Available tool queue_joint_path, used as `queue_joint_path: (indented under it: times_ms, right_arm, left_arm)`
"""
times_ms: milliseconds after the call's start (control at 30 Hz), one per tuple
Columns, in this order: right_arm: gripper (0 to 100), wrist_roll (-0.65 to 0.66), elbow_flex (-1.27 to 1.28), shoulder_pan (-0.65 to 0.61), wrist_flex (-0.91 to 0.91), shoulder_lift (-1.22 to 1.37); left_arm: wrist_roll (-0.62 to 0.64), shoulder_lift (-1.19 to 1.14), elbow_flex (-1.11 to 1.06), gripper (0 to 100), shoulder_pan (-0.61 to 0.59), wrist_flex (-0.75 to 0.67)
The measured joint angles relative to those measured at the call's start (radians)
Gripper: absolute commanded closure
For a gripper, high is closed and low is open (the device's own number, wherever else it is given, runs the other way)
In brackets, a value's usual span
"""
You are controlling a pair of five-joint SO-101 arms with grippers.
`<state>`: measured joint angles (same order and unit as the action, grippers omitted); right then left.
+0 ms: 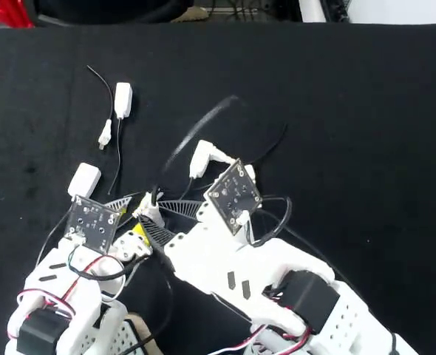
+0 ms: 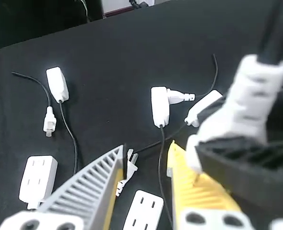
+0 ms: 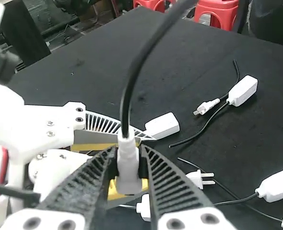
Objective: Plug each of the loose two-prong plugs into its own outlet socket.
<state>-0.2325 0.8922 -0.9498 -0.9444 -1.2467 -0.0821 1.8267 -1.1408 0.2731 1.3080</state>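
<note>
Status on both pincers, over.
Left pincer open over loose plug. Right pincer shut on corded plug. Nearest socket empty. Black cord beside it.

- Soft, even light lies over the black desk (image 1: 366, 111). The cloth soaks it up and gives no glare.
- The white outlet socket (image 1: 83, 180) and an arm's white shell (image 1: 225, 259) shine bright, almost washed out.
- Shadows are faint, lost against the black.
- A brighter patch (image 1: 395, 9) glows beyond the desk's far edge.
</note>
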Motion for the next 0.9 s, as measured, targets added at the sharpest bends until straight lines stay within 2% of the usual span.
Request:
queue_joint_path:
  times_ms: [233, 600, 700, 800, 900]
  right_arm:
    - [98.5, 0.023, 0.0, -0.008, 0.002, 0.0]
    - [98.6, 0.084, 0.015, -0.011, 0.011, 0.0]
    - [98.6, 0.101, 0.017, -0.011, 0.011, 0.014]
    - [98.6, 0.117, 0.018, 0.048, 0.011, 0.06]
    - [98.6, 0.123, 0.02, 0.055, 0.011, 0.149]
  left_arm:
    - [0.002, -0.002, 0.0, 84, -0.114, -0.046]
    - [-0.006, -0.003, 0.0, 84, -0.141, -0.044]
    - [-0.091, 0.0, 0.0, 84, -0.203, -0.014]
    - [-0.207, 0.0, 0.0, 84, -0.305, 0.028]
    - [-0.319, 0.0, -0.006, 84, -0.431, 0.044]
